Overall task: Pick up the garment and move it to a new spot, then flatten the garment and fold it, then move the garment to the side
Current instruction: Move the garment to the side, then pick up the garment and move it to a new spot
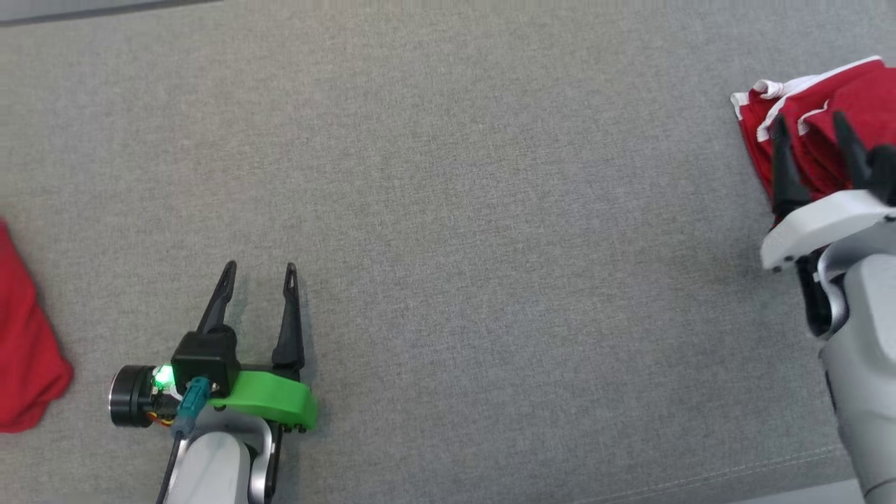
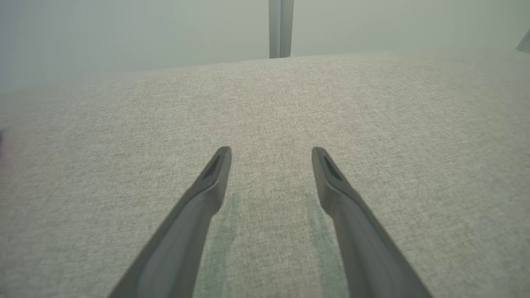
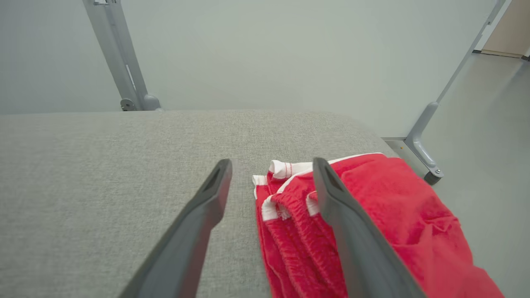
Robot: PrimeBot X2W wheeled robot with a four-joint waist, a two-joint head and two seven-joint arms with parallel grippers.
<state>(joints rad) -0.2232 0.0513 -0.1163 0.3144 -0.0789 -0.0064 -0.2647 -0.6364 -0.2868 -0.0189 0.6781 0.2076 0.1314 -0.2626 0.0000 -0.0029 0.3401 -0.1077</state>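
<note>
The garment (image 1: 861, 87), red with white trim, lay folded and a little rumpled beneath and ahead of the right fingers (image 1: 782, 161). Those fingers stood wide and held nothing. In the right wrist view, one finger crossed the garment (image 3: 393, 207) and the other was over bare tabletop (image 3: 103, 165) just beside its white-trimmed edge. Whether the right fingers (image 3: 327, 186) touched the cloth could not be told. The garment's outer side, away from the fingers, lay close to the tabletop's edge.

Well apart from it, the left fingers (image 1: 287, 308) were also spread wide and empty. Only grey tabletop (image 1: 490, 210) lay between and ahead of them, with their shadows between the left fingers (image 2: 215, 174). On their outer side, a second red cloth (image 1: 21, 336) lay at the view's edge.
</note>
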